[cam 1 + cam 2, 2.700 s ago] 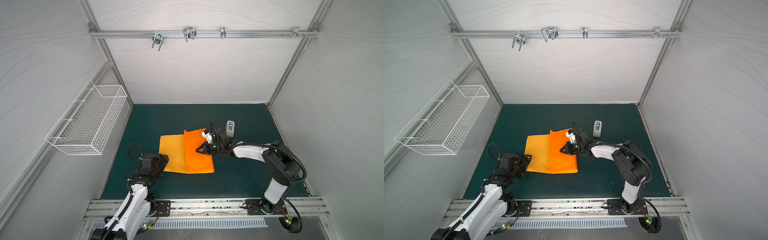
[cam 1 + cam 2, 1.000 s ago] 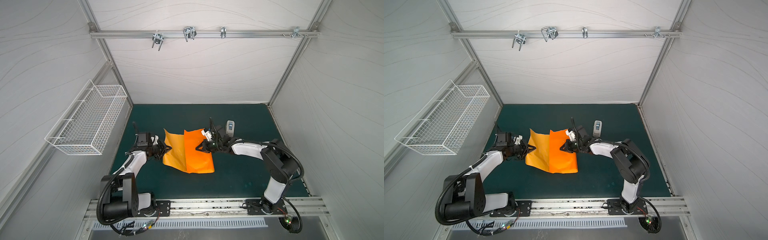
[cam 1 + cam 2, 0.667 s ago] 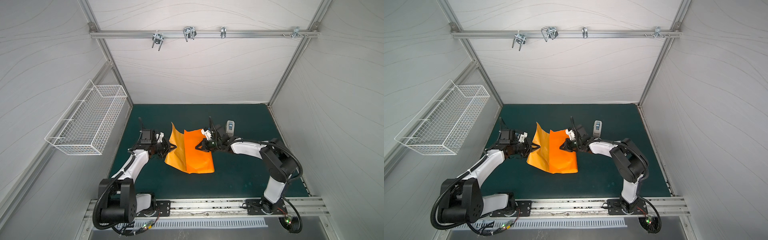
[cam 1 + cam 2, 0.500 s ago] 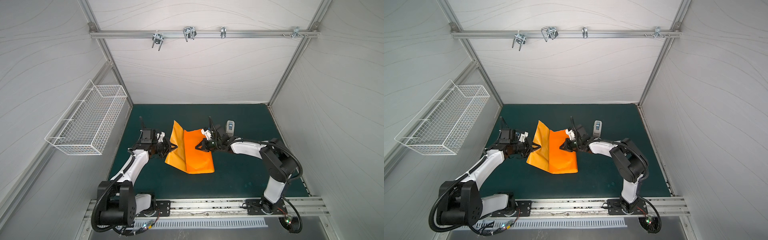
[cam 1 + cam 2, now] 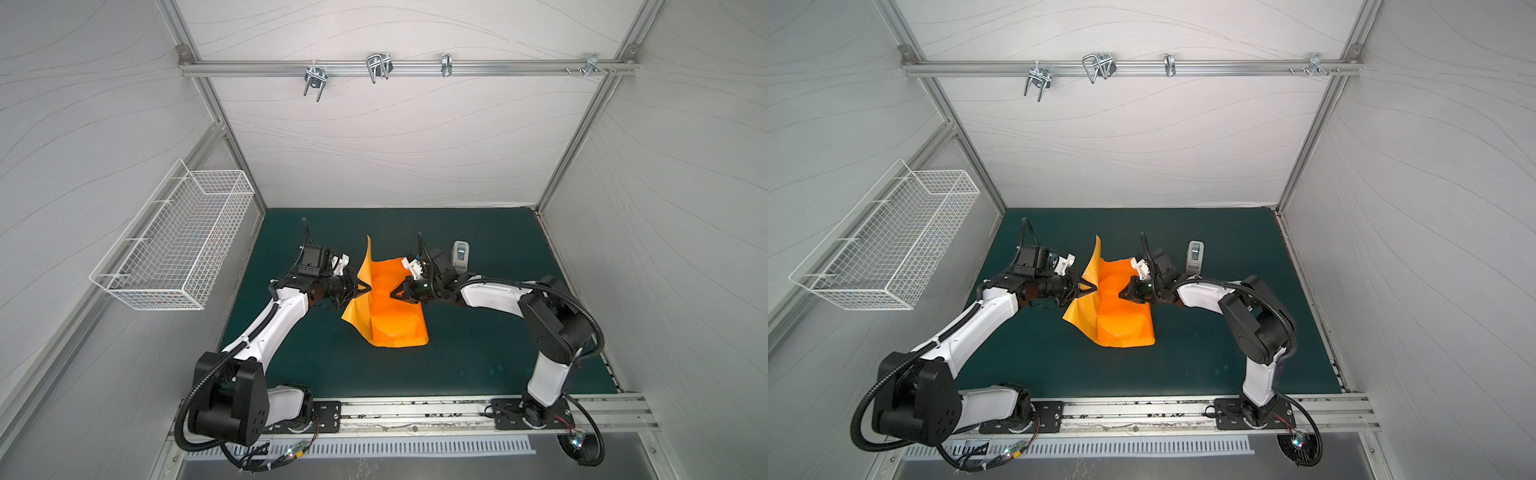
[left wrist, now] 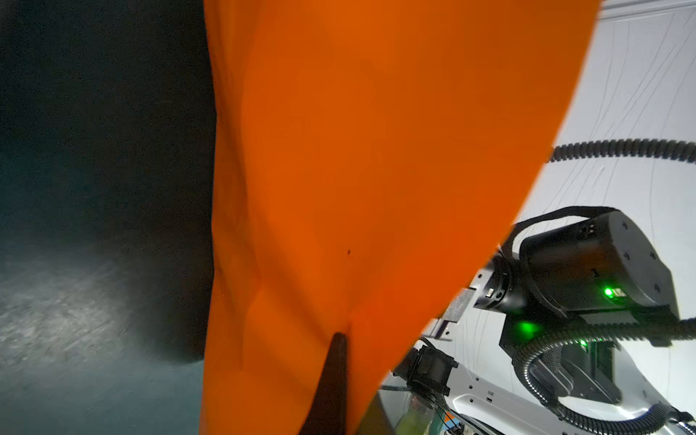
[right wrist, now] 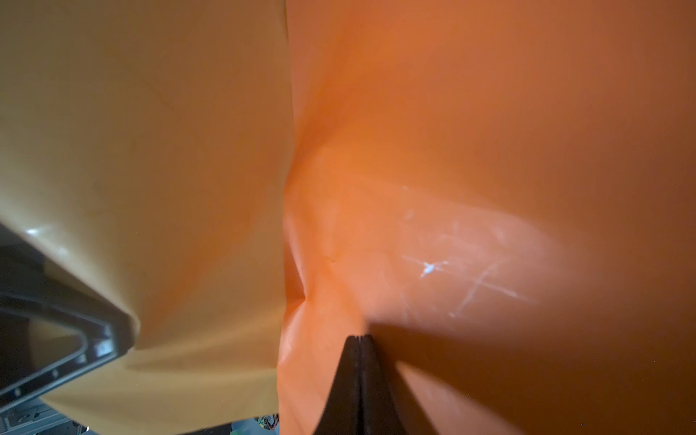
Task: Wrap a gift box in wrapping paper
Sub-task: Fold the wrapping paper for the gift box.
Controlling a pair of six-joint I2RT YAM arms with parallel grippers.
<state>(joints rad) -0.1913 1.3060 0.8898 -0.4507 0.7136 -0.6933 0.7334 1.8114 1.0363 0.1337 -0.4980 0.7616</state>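
Found the paper (image 5: 395, 320) on the green counter (image 5: 478, 357), between the two arms, the same in both top views. Noted its right part lying low over a creased hump and its left flap (image 5: 365, 266) standing nearly upright, far corner pointing up. Could not see the box in any view.

Logged left jaws pinched shut on the outer edge of the raised flap. In the left wrist view, saw only one dark finger (image 6: 333, 376) against the orange sheet. Logged right jaws closed tight, tips together against the paper on the hump in the right wrist view. Could not tell whether any paper was caught between them.

Checked against the pictures from a few seconds before:
- Then saw the left flap flat on the counter and the left arm (image 5: 274, 320) drawn back near the front rail (image 5: 415, 409).
- A second before, found that arm already out at the flap's edge, with the flap barely lifted.
- Since then, saw the flap raised steeply and swung toward the middle.
- Marked no real shift in the right arm (image 5: 490, 293) or in the small grey tape dispenser (image 5: 460, 254) just behind it.
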